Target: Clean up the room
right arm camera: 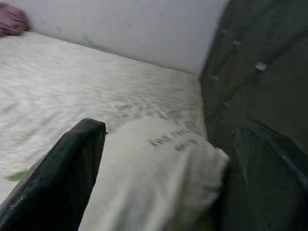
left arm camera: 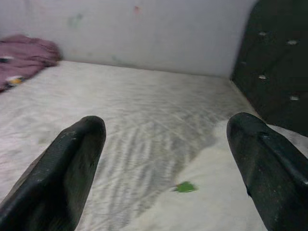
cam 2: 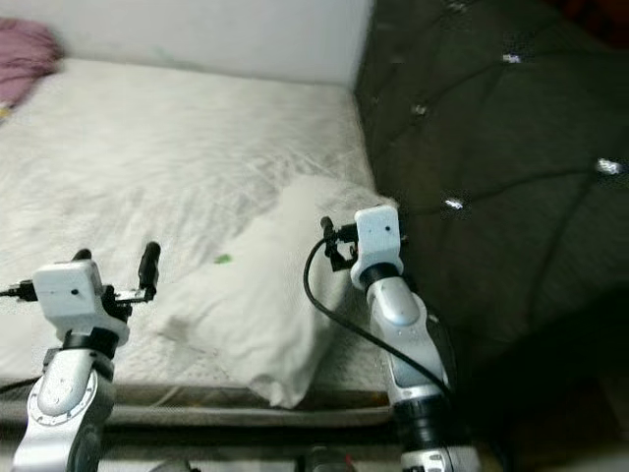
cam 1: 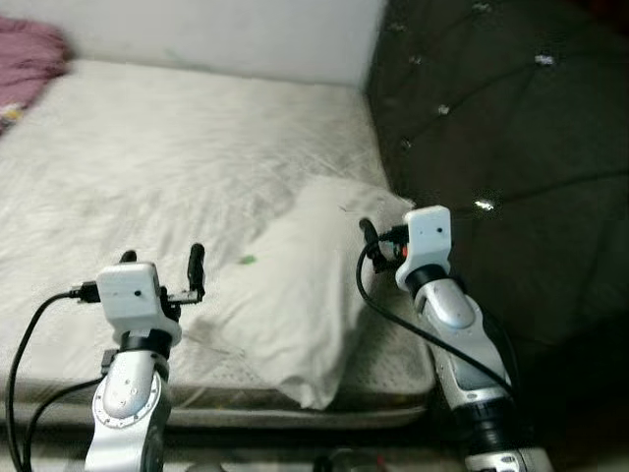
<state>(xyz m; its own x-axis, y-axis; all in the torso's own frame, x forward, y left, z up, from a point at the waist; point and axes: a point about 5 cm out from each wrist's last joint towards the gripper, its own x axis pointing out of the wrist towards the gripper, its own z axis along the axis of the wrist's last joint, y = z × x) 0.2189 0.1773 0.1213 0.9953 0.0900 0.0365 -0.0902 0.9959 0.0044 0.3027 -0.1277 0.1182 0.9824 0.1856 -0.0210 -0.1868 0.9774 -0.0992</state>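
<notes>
A white pillow (cam 1: pixel 295 295) lies askew on the white mattress (cam 1: pixel 147 157), near its front right corner. A small green scrap (cam 1: pixel 248 260) rests on the pillow's left edge. My left gripper (cam 1: pixel 162 264) hovers open over the front of the bed, left of the pillow, pointing level toward the far wall. At the pillow's right end my right gripper (right arm camera: pixel 161 187) is open. I cannot tell whether its fingers (right arm camera: pixel 57 183) touch the pillow.
A dark tufted headboard (cam 1: pixel 511 147) rises along the bed's right side. A crumpled pink cloth (cam 1: pixel 29 54) lies at the far left corner by the white wall (cam 1: pixel 246 34). The mattress's front edge (cam 1: pixel 246 413) is just before me.
</notes>
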